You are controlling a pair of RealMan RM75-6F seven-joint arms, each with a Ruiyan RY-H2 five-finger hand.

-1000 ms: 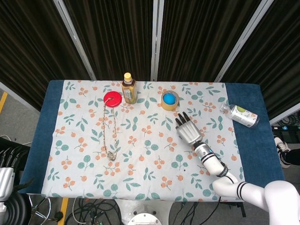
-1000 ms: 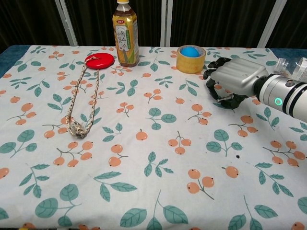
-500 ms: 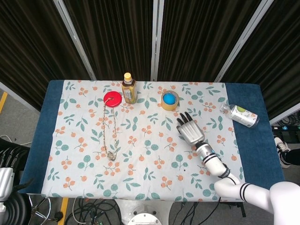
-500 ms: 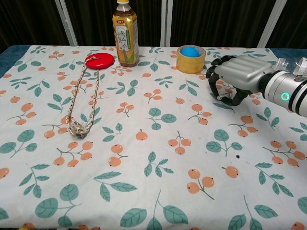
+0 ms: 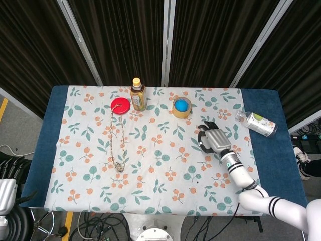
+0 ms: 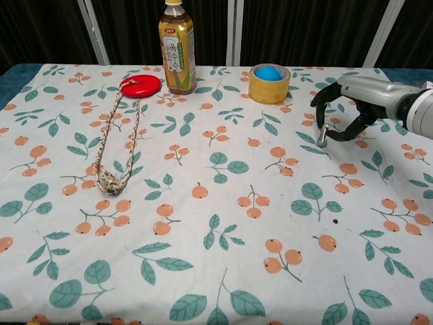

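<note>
- My right hand (image 5: 213, 138) (image 6: 348, 108) hovers over the floral tablecloth (image 5: 150, 165), fingers apart and curled downward, gripping nothing; my left hand shows only in the head view.
- The clear bottle (image 5: 257, 123) lies on its side at about two o'clock from that hand.
- The tea bottle (image 5: 137, 94) (image 6: 176, 46) stands upright, far toward ten o'clock.
- The tape roll (image 5: 181, 107) (image 6: 269, 82), nearest the hand, sits at eleven o'clock, apart from the fingers.
</note>
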